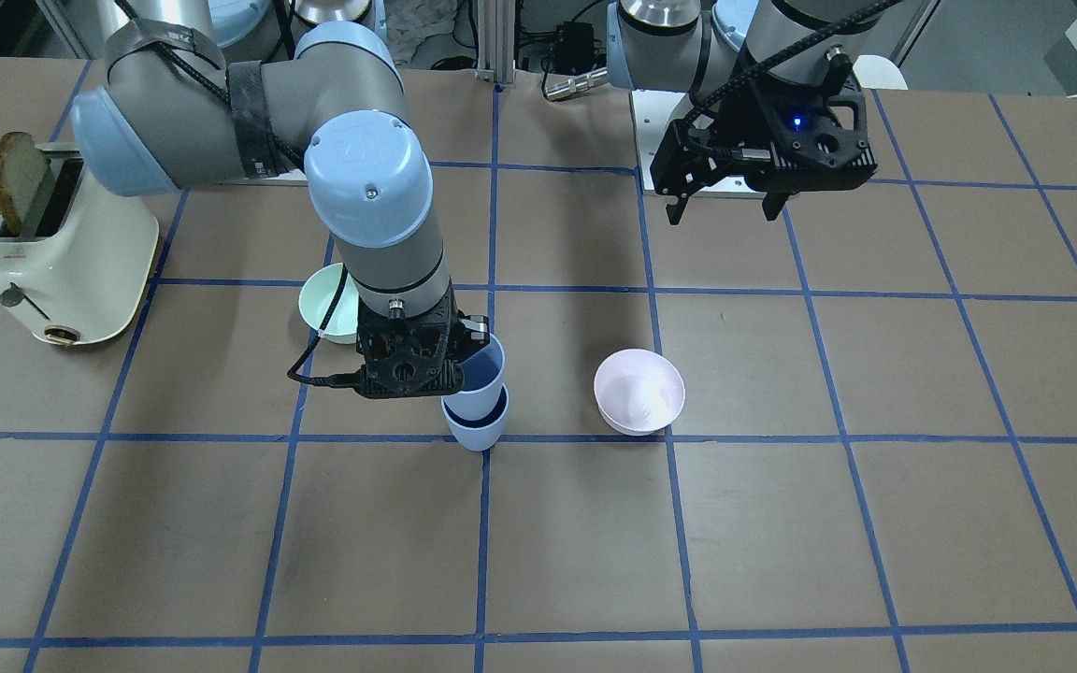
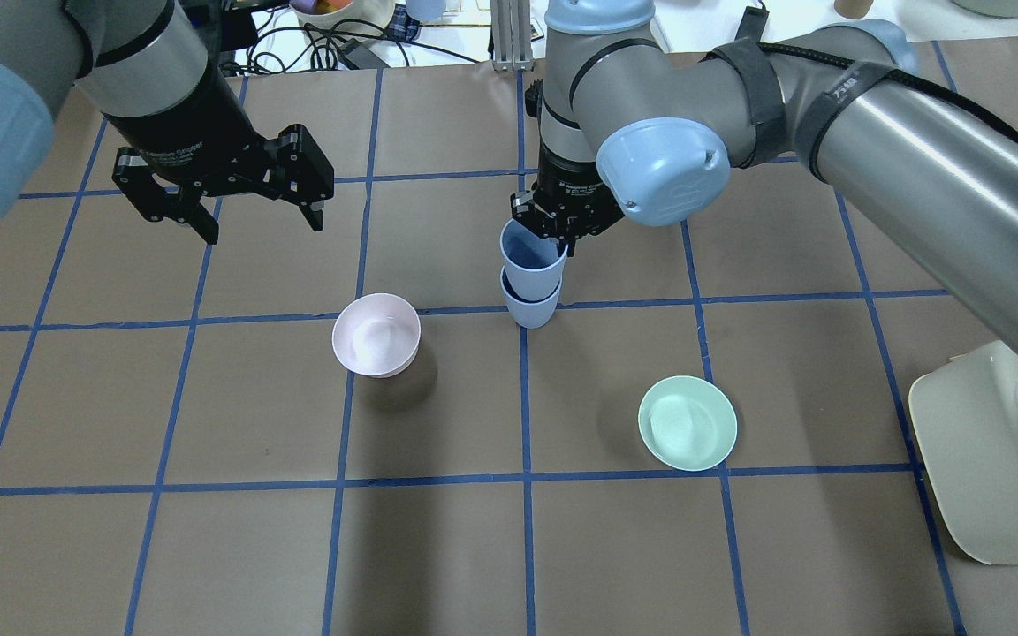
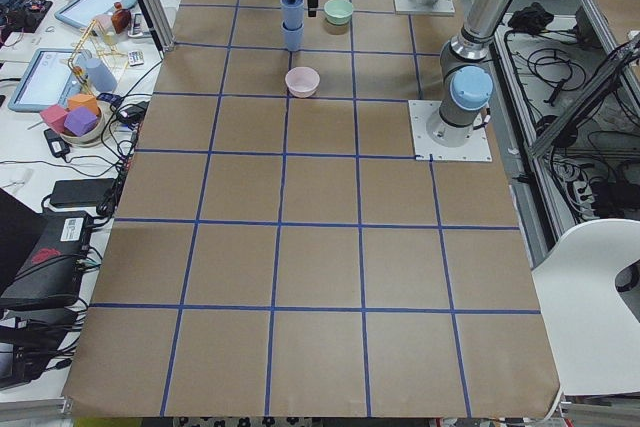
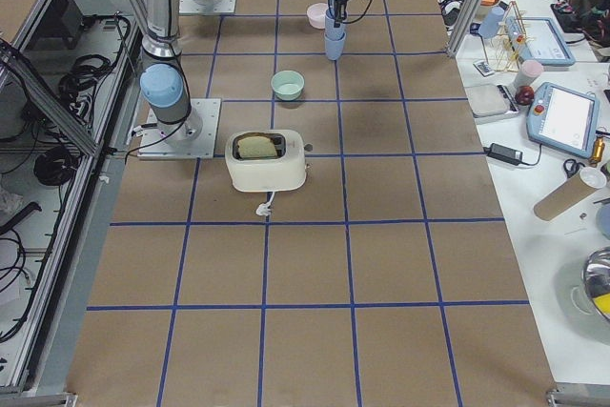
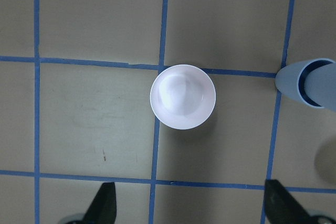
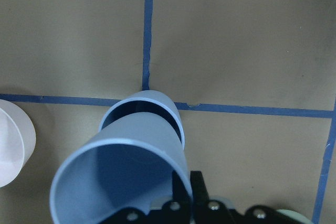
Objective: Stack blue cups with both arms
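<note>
Two smooth, tapered, pale-blue plastic tumblers with thin lighter rims are nested near the table's middle. The lower cup (image 2: 530,311) stands on a crossing of tape lines. The upper cup (image 2: 530,258) sits partly inside it, leaning off vertical so that I see a dark gap on one side in the right wrist view. My right gripper (image 2: 560,247) is pinched on the upper cup's thin wall at the rim, one finger inside and one outside. My left gripper (image 2: 262,226) hangs well apart from the cups, fingers spread and holding nothing; its wrist camera looks straight down on the glossy, round pink bowl (image 5: 182,97). The mint-green bowl (image 2: 687,422), shallow and matte, sits on the cups' other side. The table (image 2: 208,548) is covered in dull brown paper, slightly creased and ruled into squares with blue tape (image 5: 37,24). A cream toaster (image 1: 62,271) with rounded corners holds a browned slice of bread (image 1: 20,192). Beyond the table's far edge, a white bench (image 3: 30,167) carries tablets, cables and small clutter.
</note>
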